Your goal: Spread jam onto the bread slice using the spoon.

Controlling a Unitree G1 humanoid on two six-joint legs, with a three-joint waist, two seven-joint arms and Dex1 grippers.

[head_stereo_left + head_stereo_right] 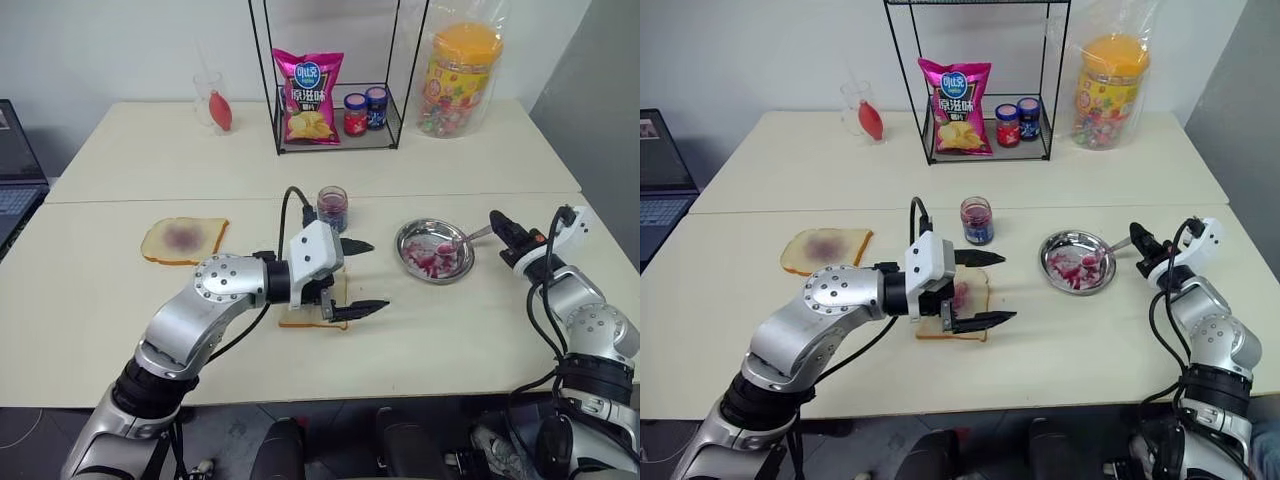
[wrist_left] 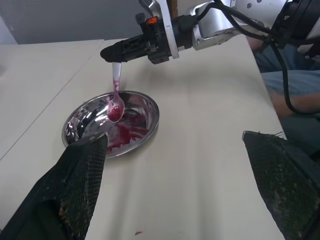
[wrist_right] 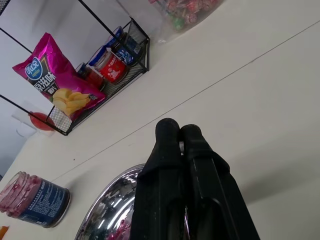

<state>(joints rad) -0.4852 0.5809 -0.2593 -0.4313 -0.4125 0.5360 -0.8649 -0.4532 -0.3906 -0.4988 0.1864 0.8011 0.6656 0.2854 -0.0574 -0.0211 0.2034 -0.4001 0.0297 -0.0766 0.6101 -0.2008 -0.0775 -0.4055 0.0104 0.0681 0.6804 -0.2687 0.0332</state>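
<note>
The bread slice (image 1: 962, 300) on the desk (image 1: 760, 300) already bears jam, the spread left hand (image 1: 978, 290) hovering over it; the right hand (image 2: 111, 53) pinches the spoon (image 2: 116, 102) over the smeared dish (image 2: 145, 102), so spreading looks nearly complete.

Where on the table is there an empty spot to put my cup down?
Bare tabletop lies between the metal dish and the table's near edge, and on the near left below the browner slice. The back table is bare left of the clear glass. It is crowded around the jam jar, the bread slice and the left end effector.
</note>
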